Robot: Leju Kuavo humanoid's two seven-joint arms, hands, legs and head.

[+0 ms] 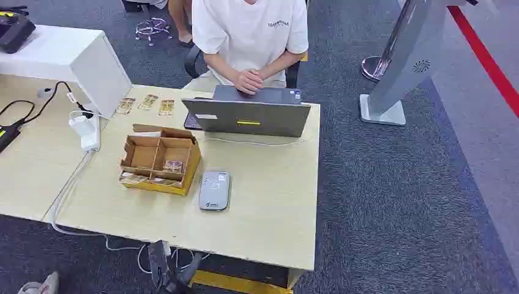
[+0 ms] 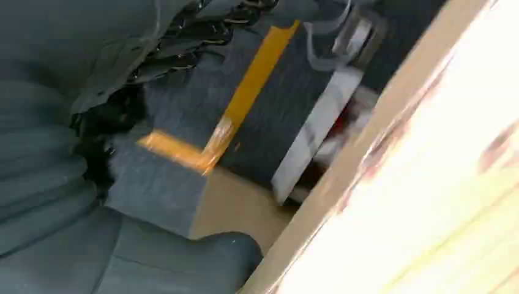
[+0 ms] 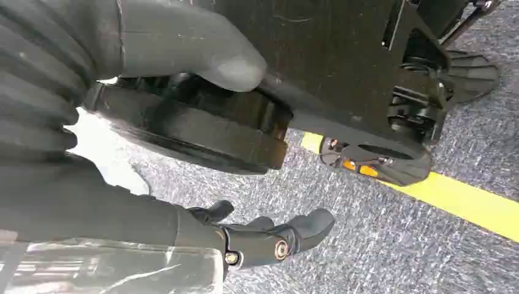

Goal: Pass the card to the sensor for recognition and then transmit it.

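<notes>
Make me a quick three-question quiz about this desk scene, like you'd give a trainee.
1. True or false: the grey sensor lies inside the cardboard box.
2. The cards on the table near the laptop lie: A) stacked B) in a row C) on the laptop.
3. Does the right hand hold a card?

Key: 1. False, it lies beside the box. 2. B. 3. No, it hangs open above the carpet.

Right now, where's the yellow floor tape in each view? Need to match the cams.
Head view: yellow floor tape at the bottom edge, just below the table.
Left wrist view: L-shaped strip on the carpet, beside the table's edge.
Right wrist view: strip on the carpet, beyond the right hand's fingers.
Shared landmark: grey carpet.
</notes>
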